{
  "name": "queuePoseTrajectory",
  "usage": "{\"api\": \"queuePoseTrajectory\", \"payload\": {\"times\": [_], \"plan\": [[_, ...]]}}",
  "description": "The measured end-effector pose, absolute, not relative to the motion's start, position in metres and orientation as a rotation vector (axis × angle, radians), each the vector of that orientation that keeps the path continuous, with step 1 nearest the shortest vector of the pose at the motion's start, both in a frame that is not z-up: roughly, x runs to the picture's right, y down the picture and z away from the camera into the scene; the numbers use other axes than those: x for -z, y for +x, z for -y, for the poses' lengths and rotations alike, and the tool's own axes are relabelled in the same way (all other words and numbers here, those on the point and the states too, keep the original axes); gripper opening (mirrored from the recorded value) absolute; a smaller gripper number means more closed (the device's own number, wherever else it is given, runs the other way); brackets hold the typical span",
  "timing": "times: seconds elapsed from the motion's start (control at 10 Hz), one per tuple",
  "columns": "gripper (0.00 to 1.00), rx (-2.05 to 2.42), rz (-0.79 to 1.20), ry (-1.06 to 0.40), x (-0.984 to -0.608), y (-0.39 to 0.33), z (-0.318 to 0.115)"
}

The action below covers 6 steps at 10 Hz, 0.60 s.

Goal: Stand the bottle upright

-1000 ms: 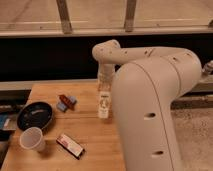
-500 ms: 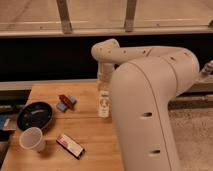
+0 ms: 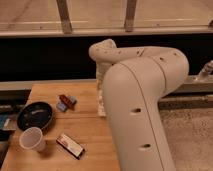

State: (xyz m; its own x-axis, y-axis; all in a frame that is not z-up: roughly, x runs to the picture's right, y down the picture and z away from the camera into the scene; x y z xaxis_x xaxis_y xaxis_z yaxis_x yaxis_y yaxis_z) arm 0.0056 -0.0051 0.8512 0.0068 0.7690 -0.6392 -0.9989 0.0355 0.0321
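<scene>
Directly beneath the gripper [image 3: 100, 86]: the bottle [image 3: 101, 105], whitish, apparently upright near the far right edge of the wooden table [image 3: 50, 92], partly hidden behind the big white arm [image 3: 145, 100]. Gripper closed right down at the bottle's top; impossible to tell whether anything is actually pinched. Just to the picture-left of the gripper and slightly lower, a small red item [image 3: 65, 98] touching a blue-grey one [image 3: 62, 106]. Farther left, a dark round dish [image 3: 35, 116]. Lower still, nearer the camera, a white paper cup [image 3: 32, 138] and beside it a flat dark packet [image 3: 70, 146] with a red-white stripe. Behind the gripper, a dark wall under a railed window [image 3: 95, 15].
</scene>
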Motion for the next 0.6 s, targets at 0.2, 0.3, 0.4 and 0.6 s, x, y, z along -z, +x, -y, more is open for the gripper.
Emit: {"api": "queuePoseTrajectory", "payload": {"times": [0.2,0.3,0.4,0.6], "plan": [[0.00,-1.482,-0.587,-0.498,-0.8567,0.0087,0.0041],[0.00,-1.486,-0.588,-0.495,-0.8580,0.0104,0.0050],[0.00,-1.489,-0.585,-0.493,-0.8592,0.0111,0.0059],[0.00,-1.490,-0.584,-0.493,-0.8600,0.0109,0.0065]]}}
